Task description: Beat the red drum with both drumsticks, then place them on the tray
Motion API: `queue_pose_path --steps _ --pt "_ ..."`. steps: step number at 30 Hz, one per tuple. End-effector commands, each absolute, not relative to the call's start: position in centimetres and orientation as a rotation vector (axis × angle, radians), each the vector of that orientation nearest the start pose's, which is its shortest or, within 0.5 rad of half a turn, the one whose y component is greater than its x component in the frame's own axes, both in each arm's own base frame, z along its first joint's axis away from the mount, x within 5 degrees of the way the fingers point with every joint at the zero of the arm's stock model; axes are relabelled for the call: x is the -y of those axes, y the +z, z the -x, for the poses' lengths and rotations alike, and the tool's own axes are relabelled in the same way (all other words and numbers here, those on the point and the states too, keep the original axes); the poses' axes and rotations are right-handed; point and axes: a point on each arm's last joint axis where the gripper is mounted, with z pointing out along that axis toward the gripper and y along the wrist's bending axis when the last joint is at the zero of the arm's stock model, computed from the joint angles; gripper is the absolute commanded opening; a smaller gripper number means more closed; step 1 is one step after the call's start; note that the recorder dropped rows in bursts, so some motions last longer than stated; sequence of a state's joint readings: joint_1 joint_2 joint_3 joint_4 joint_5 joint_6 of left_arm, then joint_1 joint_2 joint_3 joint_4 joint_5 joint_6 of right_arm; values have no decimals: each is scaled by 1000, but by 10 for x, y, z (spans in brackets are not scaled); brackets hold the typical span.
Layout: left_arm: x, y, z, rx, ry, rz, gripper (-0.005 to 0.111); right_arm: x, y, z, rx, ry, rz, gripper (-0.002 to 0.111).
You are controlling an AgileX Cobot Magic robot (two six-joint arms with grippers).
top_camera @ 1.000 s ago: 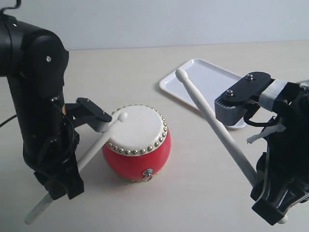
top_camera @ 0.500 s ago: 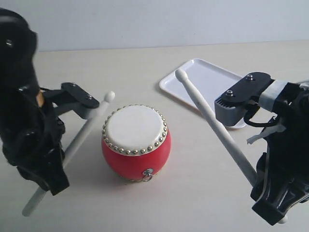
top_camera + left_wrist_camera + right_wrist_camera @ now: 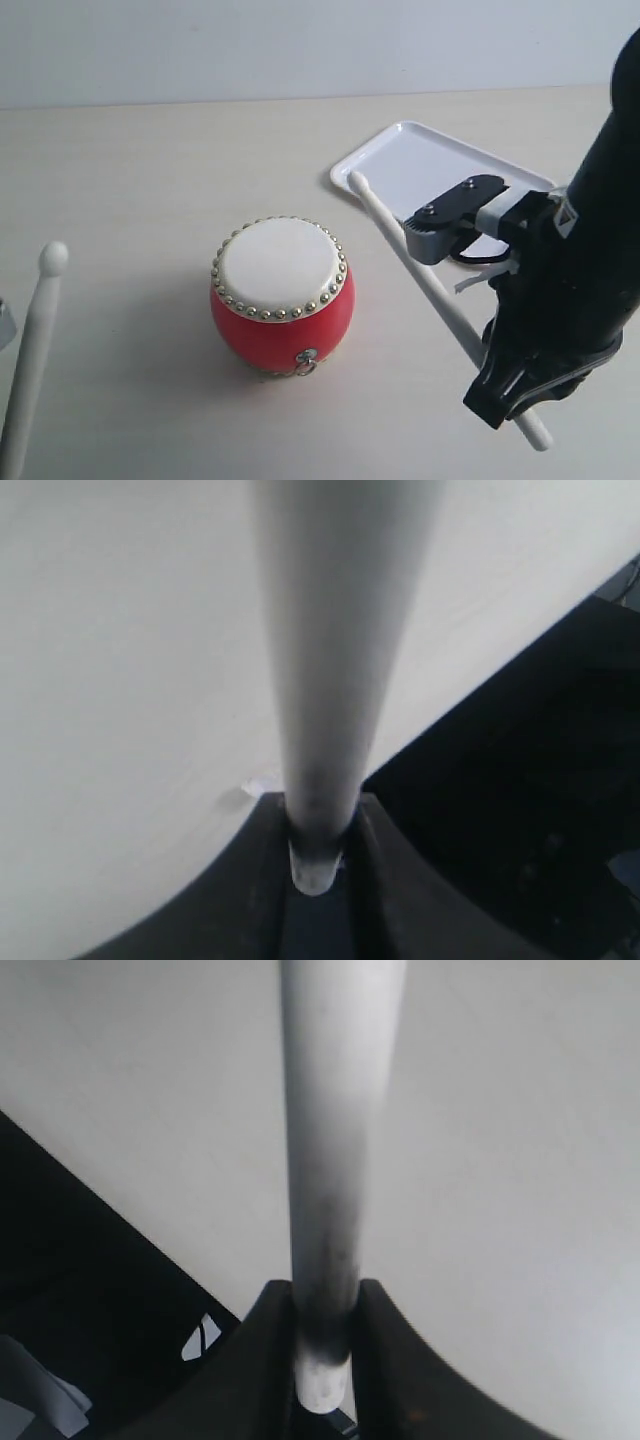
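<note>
Well, left stick (image 3: 28,370): probably light, stiff and smooth, so best held near the butt, as it is. It stands at the far left edge of the outside view, well apart from the drum, with its long axis steep, its round tip up and a slight lean toward the drum.
Left fingers (image 3: 262,865): closed on the left stick's butt end (a short stub pokes out behind them).
Desk (image 3: 150,170): pale, carrying the drum and the tray.
Drum (image 3: 280,295): upright in the middle, cream skin facing up, nothing touching it. Its rounded body looks likely to shift under an off-centre hit.
Right stick (image 3: 425,280): likely the same light, rigid, slippery thing, and it could pivot in a loose grip. Its long axis is a diagonal, rising from the lower right to a tip at the tray's near corner; I cannot tell whether the tip touches the tray.
Right fingers (image 3: 272,1360): clamped on the right stick near its butt.
Tray (image 3: 430,160): flat on the desk behind and right of the drum, nothing lying in it. It is glossy with a low rim, so a round stick may roll there (lay it lengthwise).
</note>
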State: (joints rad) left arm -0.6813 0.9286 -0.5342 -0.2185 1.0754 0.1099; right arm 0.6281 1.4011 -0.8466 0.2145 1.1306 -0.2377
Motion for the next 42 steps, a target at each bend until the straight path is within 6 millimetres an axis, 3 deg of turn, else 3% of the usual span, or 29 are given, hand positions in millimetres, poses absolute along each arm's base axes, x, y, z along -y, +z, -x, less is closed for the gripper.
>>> queue_pose_path --steps 1,5,7,9,12,16,19,24,28,32,36,42 --pt "89 231 -78 -2792 -430 -993 0 -147 218 -172 -2983 311 1219 0" --pt "95 234 -84 -2740 -464 -952 0 -147 226 -172 -2973 317 1226 0" --pt "107 234 -90 -2703 -591 -890 0 -146 232 -170 -2951 326 1221 0" --pt "116 228 -93 -2727 -649 -943 0 -146 235 -165 -2969 365 1235 0" --pt "120 215 -102 -2812 -576 -998 0 -147 237 -163 -2951 387 1256 0" --pt "127 222 -114 -2799 -511 -1110 0 -151 233 -162 -2983 425 1262 0" --pt "131 231 -124 -2792 -443 -1183 0 -170 221 -163 -3009 390 1391 0" --pt "136 224 -131 -2797 -426 -1238 0 -184 222 -171 -2960 318 1473 0" --pt "140 232 -140 -2862 -342 -1365 0 -187 231 -179 -2921 274 1448 0" --pt "146 241 -147 -2855 -342 -1378 0 -188 233 -180 -2910 267 1449 0" --pt "142 231 -143 -2883 -339 -1373 0 -179 224 -170 -2950 252 1461 0" --pt "141 220 -142 -2870 -334 -1345 0 -171 230 -162 -2929 260 1455 0"
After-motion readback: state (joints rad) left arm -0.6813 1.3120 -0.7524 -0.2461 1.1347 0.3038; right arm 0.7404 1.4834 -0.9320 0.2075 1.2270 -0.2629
